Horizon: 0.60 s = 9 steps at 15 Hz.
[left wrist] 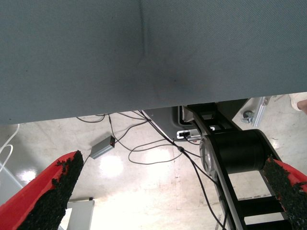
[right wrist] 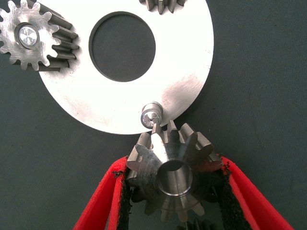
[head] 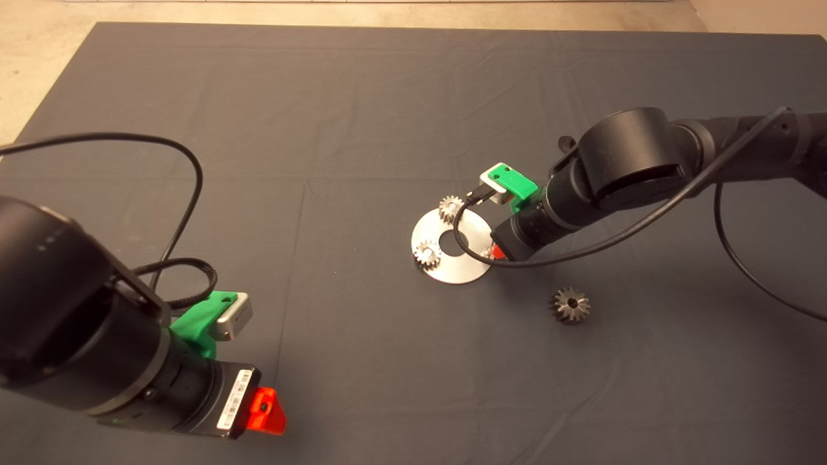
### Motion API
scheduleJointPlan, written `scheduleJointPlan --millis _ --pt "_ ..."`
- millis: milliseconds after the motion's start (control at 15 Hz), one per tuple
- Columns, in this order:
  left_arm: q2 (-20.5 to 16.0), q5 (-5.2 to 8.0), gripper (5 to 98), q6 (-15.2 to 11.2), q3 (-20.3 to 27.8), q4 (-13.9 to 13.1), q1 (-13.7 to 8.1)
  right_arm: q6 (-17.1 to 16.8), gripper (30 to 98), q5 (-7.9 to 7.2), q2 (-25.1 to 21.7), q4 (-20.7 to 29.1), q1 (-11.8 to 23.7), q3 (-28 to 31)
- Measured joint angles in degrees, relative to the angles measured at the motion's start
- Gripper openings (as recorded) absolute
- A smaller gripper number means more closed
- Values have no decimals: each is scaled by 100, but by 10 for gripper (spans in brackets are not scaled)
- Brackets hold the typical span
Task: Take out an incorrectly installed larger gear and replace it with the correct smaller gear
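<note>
My right gripper (right wrist: 172, 167) is shut on the smaller gear (right wrist: 172, 177), a dark grey steel gear with a centre hole. It holds the gear tilted just off the rim of the round silver plate (right wrist: 187, 72), beside a bare steel peg (right wrist: 150, 114). From above, the right gripper (head: 496, 250) sits at the plate's (head: 462, 268) right edge, with the gear hidden under the arm. The larger gear (head: 570, 305) lies loose on the mat, right of and nearer than the plate. My left gripper (head: 268, 410) waits open at the lower left.
Two pale silvery small gears (head: 450, 208) (head: 427, 254) sit on pegs on the plate, around its centre hole (right wrist: 122, 45). A black cable (head: 460, 226) loops over the plate. In the left wrist view the mat edge, floor cables and a black frame (left wrist: 240, 153) show.
</note>
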Motion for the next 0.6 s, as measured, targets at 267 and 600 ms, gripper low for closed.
scheduleJointPlan --millis 267,600 --pt "0 0 976 0 0 0 0 2 397 13 2 -31 -11 0" --pt "0 0 976 0 0 0 0 2 396 22 9 -65 -94 -74"
